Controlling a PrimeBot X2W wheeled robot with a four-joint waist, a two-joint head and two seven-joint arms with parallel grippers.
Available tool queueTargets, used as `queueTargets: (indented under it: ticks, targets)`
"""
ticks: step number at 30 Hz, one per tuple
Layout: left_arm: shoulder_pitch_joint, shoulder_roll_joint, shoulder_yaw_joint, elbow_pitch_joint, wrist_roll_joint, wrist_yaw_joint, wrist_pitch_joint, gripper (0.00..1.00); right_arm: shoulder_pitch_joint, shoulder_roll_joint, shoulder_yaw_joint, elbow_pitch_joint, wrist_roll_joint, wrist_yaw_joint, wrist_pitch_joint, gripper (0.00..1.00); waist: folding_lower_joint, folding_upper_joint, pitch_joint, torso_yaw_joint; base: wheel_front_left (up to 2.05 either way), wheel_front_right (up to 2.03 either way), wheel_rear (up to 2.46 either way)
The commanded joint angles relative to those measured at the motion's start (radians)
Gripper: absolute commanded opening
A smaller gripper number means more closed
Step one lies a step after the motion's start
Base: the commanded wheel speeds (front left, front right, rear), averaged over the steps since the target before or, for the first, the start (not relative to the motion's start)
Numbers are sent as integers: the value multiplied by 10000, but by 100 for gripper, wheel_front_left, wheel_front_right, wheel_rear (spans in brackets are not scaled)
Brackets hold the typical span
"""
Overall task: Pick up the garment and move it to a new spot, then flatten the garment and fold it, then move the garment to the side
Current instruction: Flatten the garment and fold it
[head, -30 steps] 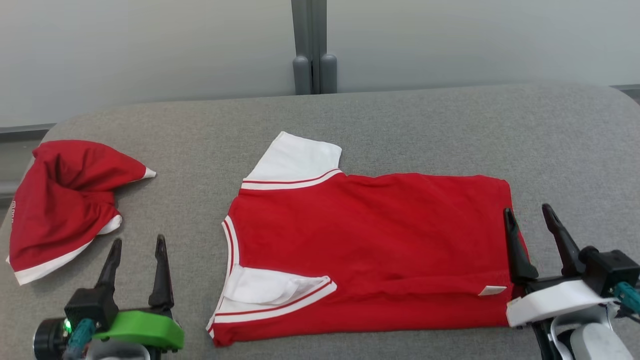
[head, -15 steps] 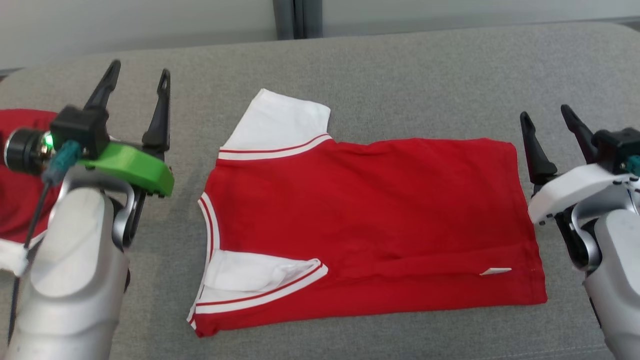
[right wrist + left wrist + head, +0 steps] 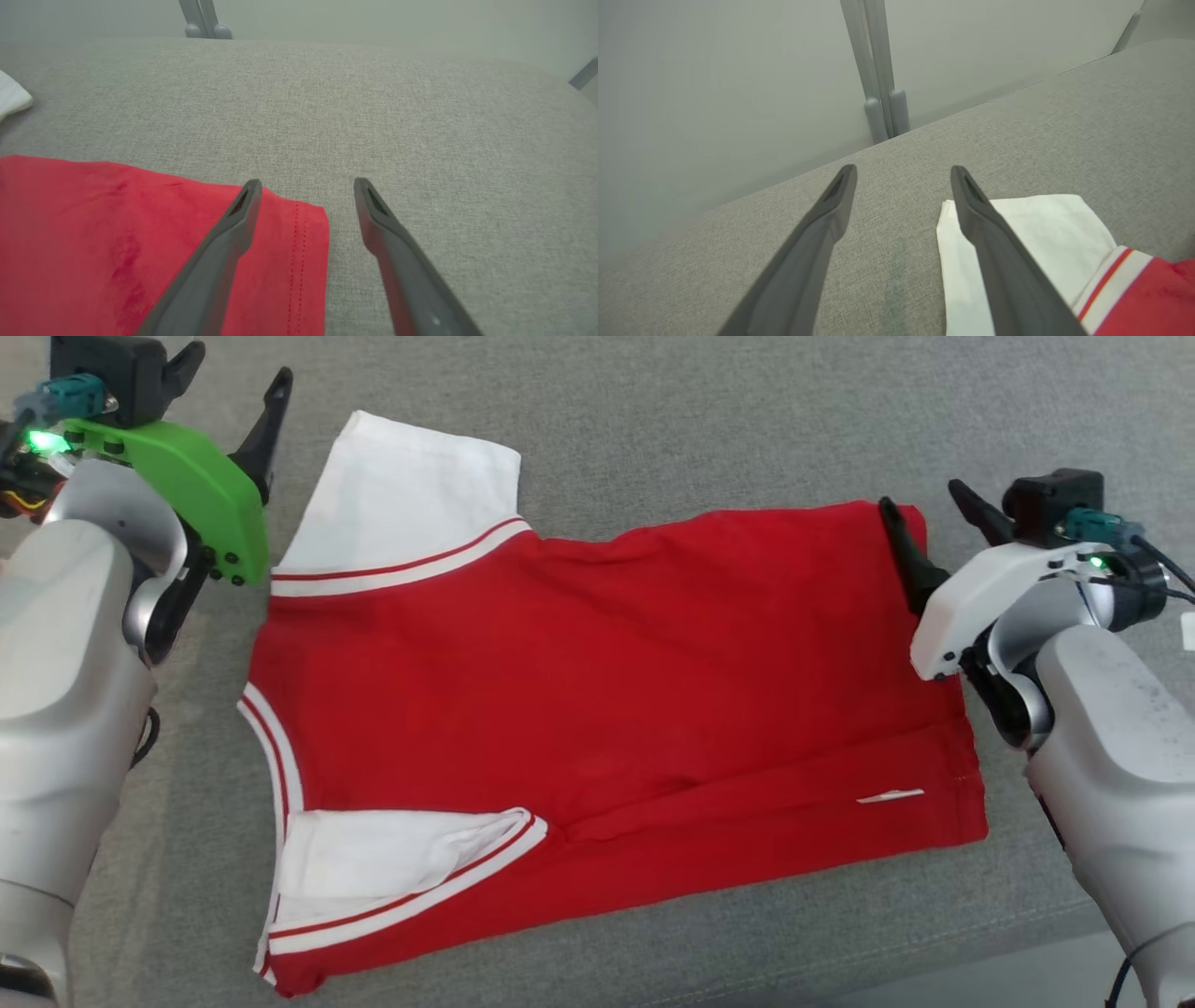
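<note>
garment (image 3: 607, 691), a red shirt with white sleeves, lies flat and folded lengthwise in the middle of the grey tabletop (image 3: 700, 420), neckline toward the robot's left. left tool (image 3: 233, 369) hovers with its fingers spread beside the far white sleeve (image 3: 411, 504), both fingers over bare tabletop, holding nothing. right tool (image 3: 922, 499) is spread too, straddling the far hem corner (image 3: 308, 219): one finger over red cloth, the other over bare tabletop. a small white tag (image 3: 892, 795) shows near the hem.
</note>
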Motion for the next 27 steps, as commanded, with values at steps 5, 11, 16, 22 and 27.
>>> queueTargets:
  ticks: [5, 11, 16, 22, 27]
  targets:
    - [-503, 319, -963, 718, -812, 12, 403, 100, -741, 226, 768, 585, 589, -17, -111, 100, -2, 0, 864, -857, 0, 0, 0]
    - [-880, 476, -1737, 1228, -1482, 11, 391, 100, -1341, 358, 1602, 1085, 1232, -15, -258, 100, -2, 0, 1083, -1088, 0, 0, 0]
    - [-1191, 570, -2278, 1686, -1931, 11, 320, 100, -1706, 529, 2302, 1397, 1712, -15, -447, 100, -2, 0, 1227, -1266, 0, 0, 0]
    - [-1369, 464, -2784, 2177, -2280, 11, 301, 100, -1961, 590, 3080, 1646, 2281, -15, -456, 100, -2, 0, 1313, -1426, 0, 0, 0]
    - [-1329, 280, -3169, 2313, -2669, 11, 167, 0, -1953, 405, 3690, 1530, 2931, -7, -92, 22, -2, 0, 1241, -1384, 0, 0, 0]
